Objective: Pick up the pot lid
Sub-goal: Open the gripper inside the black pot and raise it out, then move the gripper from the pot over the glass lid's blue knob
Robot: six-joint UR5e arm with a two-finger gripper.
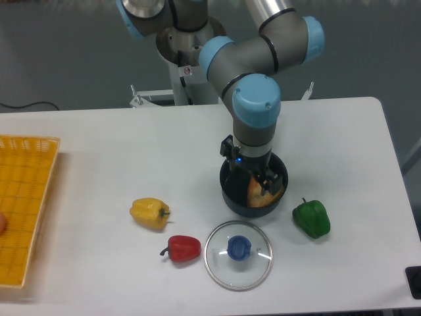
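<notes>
My gripper (249, 168) points down over the black pot (252, 207), its two fingers spread apart at the upper left and lower right. The fingers stand open above or just inside the pot's mouth; their exact height I cannot tell. In front of the pot lies the round clear pot lid (222, 272), flat on the table, with a blue knob (239, 248) at its middle. Lid and gripper are apart.
A brownish item (262, 195) lies inside the pot. Around stand a green pepper (312, 218) at right, a red pepper (182, 249) and a yellow pepper (150, 213) at left. An orange crate (25, 148) fills the far left edge.
</notes>
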